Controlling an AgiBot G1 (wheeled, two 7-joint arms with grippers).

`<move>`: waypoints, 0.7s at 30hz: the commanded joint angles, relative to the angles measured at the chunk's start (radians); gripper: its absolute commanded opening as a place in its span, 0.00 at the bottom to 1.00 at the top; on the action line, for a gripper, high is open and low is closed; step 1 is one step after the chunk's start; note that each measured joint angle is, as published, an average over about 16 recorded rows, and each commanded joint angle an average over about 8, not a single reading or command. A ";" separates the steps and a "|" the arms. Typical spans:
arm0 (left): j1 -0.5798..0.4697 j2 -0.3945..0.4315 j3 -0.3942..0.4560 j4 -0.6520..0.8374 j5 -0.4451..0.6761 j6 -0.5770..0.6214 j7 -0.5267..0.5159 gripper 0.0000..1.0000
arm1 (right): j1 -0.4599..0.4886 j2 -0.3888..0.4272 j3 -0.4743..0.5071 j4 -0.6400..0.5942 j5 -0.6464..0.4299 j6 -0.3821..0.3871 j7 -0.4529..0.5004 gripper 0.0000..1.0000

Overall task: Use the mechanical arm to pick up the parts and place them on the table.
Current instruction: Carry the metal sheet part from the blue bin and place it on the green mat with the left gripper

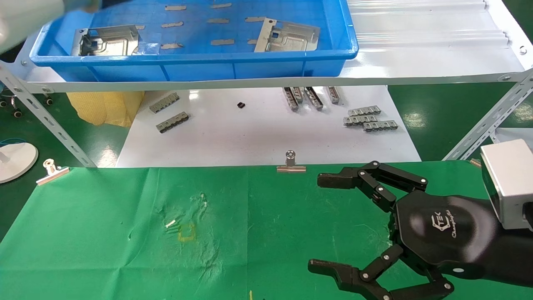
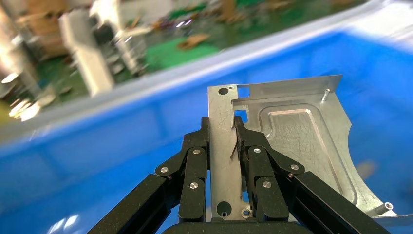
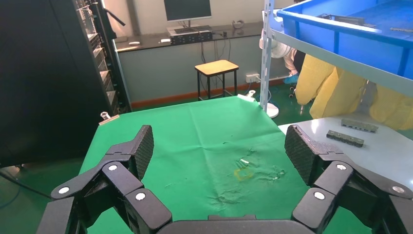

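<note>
The right gripper [image 1: 329, 223] hung nearest, well above the table [image 1: 104, 233], its black fingers [image 1: 339, 180] spread wide with nothing between them; the hexagonal palm carried a white "TEK" logo with a line of script beneath that could not be read. Beyond those fingertips a small yellow mark [image 1: 187, 232] sat on the wrinkled green cloth, and a binder clip [image 1: 290, 163] stood at the cloth's far edge. Past the cloth, grey slotted strips [image 1: 369, 119] lay on the white board [image 1: 258, 133]. Farther off, on the white shelf [image 1: 416, 62], stood the blue bin [image 1: 195, 37]. In the head view only a blurred pale piece of the left arm showed at the bin's near left corner. In the left wrist view the left gripper [image 2: 221, 127] was closed on a part [image 2: 287, 141] over the bin: one finger lay against each long edge of the plate's narrow flat border strip, with no gap visible. The plate ran lengthwise straight out from the palm, past the fingertips, its raised channel and arched notch to one side of the fingers. No writing was legible on it. A second part [image 1: 289, 36] lay flat in the bin's right half.
</note>
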State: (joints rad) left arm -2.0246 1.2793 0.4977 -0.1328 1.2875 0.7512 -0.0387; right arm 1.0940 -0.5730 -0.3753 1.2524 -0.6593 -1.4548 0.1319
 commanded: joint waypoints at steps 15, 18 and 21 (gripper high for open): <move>0.018 -0.221 -0.021 -0.071 -0.078 0.732 0.249 0.00 | 0.000 0.000 0.000 0.000 0.000 0.000 0.000 1.00; 0.039 -0.252 -0.007 -0.092 -0.079 0.813 0.305 0.00 | 0.000 0.000 0.000 0.000 0.000 0.000 0.000 1.00; 0.076 -0.284 0.024 -0.139 -0.076 0.848 0.364 0.00 | 0.000 0.000 0.000 0.000 0.000 0.000 0.000 1.00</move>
State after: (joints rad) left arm -1.9414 0.9989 0.5379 -0.2805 1.2222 1.5699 0.3290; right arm 1.0941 -0.5730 -0.3754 1.2524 -0.6593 -1.4548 0.1318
